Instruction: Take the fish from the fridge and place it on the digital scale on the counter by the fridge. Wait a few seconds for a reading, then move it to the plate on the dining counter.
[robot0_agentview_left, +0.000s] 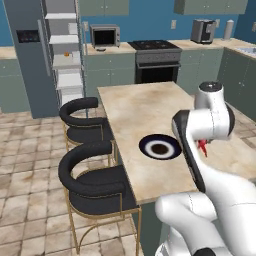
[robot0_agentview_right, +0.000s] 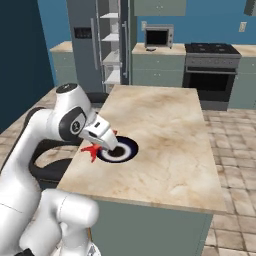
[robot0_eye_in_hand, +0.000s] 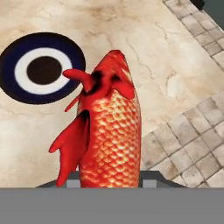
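One gripper (robot0_agentview_right: 95, 148) clamped on fish (robot0_eye_in_hand: 109, 131), beside plate (robot0_eye_in_hand: 41, 68)

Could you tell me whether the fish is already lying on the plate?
No: in the hand view the fish is held up in the gripper, while the plate lies bare on the dining counter.

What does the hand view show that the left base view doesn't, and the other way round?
Hand view alone: the fish close up, with its scales, fins and head plain, hanging over the dining counter's edge with floor tiles beyond.

Left base view alone: the fridge with its door open on pale shelves, the microwave, the stove, the coffee machine and two black chairs. There the fish is just a red sliver by the arm.

Both: the plate, bare, on the marbled dining counter.
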